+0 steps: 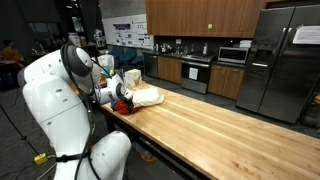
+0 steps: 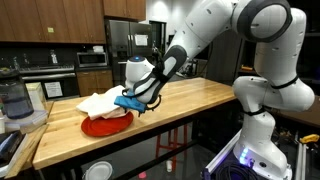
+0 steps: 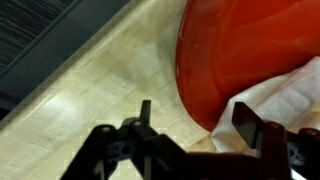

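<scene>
Close up, wrist view: red plate (image 3: pixel 250 45), round, smooth and glossy, lies flat on the bench (image 3: pixel 90 90), pale wood planks with visible grain. White cloth (image 3: pixel 272 98), soft and crumpled, heaped on the plate and reaching its near rim. Gripper (image 3: pixel 195 125) low over that rim, dark jaws standing apart, nothing clamped; one finger at the cloth's edge, contact unclear. Plate (image 2: pixel 100 127) sits near the bench end in an exterior view.
</scene>
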Controlling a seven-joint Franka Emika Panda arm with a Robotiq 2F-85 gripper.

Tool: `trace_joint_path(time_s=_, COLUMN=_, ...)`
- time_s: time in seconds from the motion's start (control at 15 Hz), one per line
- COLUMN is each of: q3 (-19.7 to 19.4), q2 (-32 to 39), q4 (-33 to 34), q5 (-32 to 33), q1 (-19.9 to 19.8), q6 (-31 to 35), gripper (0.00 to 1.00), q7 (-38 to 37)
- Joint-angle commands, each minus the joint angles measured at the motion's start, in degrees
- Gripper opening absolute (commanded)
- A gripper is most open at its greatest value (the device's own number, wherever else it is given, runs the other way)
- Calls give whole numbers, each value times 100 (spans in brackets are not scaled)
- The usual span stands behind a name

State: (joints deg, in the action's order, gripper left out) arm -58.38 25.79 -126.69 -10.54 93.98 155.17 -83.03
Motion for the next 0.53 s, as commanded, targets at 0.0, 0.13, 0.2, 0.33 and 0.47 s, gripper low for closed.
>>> trace_joint_path(time_s=0.0, q3=553, q2=-453, q4=86, q5=355, q1=-639, q6=-252, gripper=95, q7=-273)
trace_joint_path(time_s=0.13, q3=900, q2=-540, q4=144, q5=455, q1=-1028, q6=-306, gripper=100, q7=-344)
trace_joint_path(time_s=0.2, q3=1082, q2=-579, q4=174, q5=502, q1=-1221, q6=-314, gripper=100, q7=-378)
trace_joint_path(time_s=0.33, q3=1456, q2=-660, q4=219, q5=627, q1=-1617, q6=-315, gripper=100, q7=-473)
trace_joint_path(time_s=0.47, q3=1860, q2=-706, q4=283, q5=773, q1=-2041, q6=-329, gripper=100, q7=-588)
